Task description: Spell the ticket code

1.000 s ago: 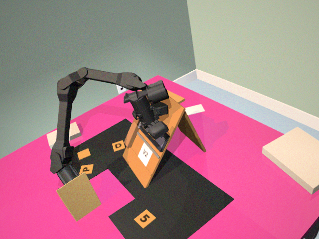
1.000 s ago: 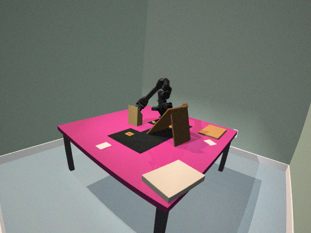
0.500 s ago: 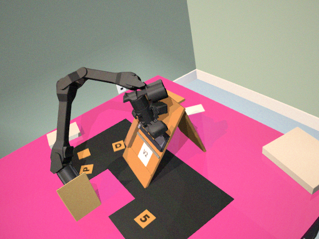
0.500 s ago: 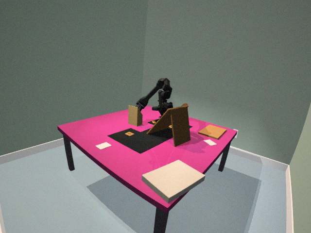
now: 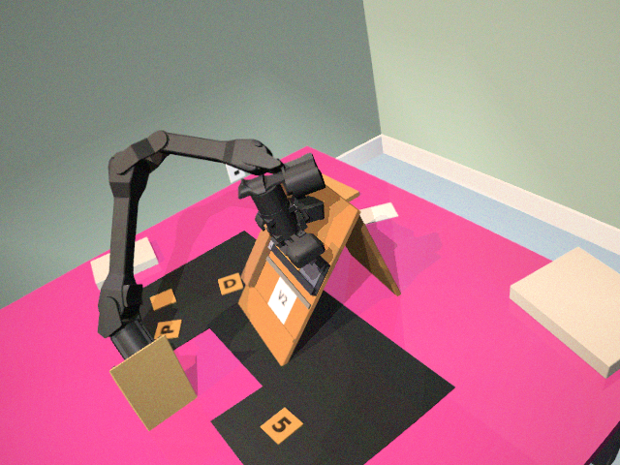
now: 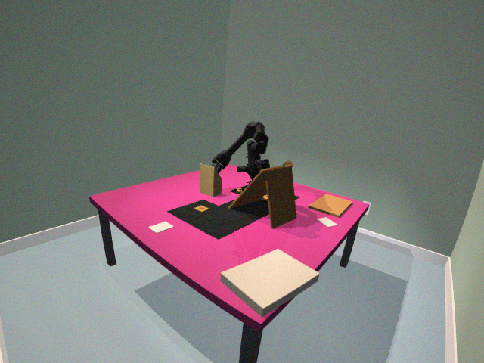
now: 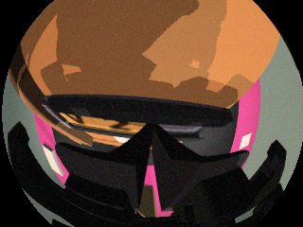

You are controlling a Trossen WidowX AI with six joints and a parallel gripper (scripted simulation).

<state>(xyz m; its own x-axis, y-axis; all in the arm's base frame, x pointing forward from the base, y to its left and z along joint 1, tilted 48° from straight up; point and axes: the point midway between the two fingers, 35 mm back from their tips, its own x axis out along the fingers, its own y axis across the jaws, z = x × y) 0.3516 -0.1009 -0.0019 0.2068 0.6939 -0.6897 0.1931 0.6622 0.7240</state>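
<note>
The orange board [image 5: 302, 320] [image 6: 282, 195] [image 7: 118, 43] stands tilted, with the ticket [image 5: 282, 298] reading V2 on its face. The dark rail [image 7: 142, 108] runs across it above the ticket. Orange tile surface [image 7: 101, 121] with dark marks shows inside the rail's left part in the wrist view; the letters cannot be read, as rail and fingers cover them partly. My gripper [image 7: 151, 127] is shut and empty, its tips at the rail beside the right end of the visible tile surface. Whether they touch a tile is hidden.
On the black mat [image 5: 350, 360] lie tile D [image 5: 230, 283], tile P [image 5: 168, 328], tile 5 [image 5: 281, 425] [image 6: 201, 208] and a blank orange piece [image 5: 163, 298]. A tan block [image 5: 152, 383] [image 6: 208, 180] stands near the arm base. A cream slab [image 5: 571, 305] [image 6: 269, 277] lies near a counter corner.
</note>
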